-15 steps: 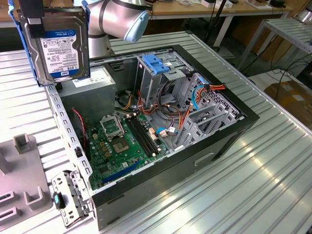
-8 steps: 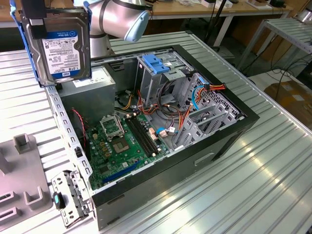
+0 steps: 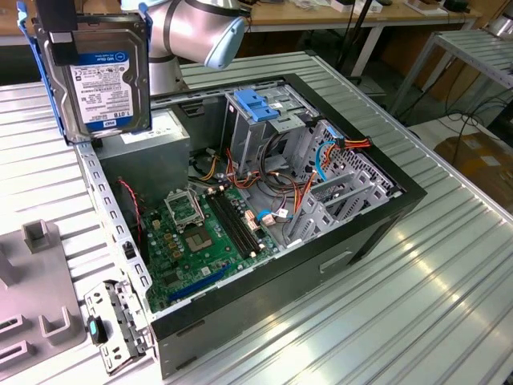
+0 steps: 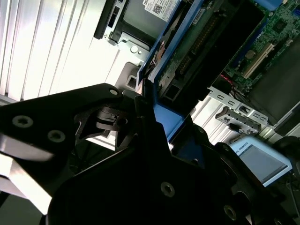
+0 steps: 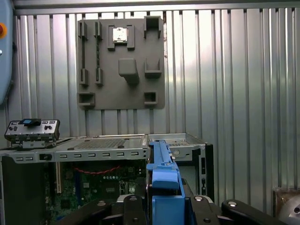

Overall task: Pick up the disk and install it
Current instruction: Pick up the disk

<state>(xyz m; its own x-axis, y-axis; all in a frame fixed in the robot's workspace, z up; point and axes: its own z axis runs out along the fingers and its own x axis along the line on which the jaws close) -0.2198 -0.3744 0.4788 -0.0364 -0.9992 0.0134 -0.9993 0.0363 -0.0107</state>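
Aloft, claw (image 5: 164, 207) pinching disk (image 3: 100, 76) above open case (image 3: 377, 228); motherboard (image 3: 192, 241), cables (image 3: 280, 188) inside.

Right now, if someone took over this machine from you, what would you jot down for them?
Gripper: shut on the disk, which is held up in the air, clear of the open computer case, at the exterior view's left.
Done: disk picked up.
Left: installing. The disk is not yet in the grey drive cage inside the case.
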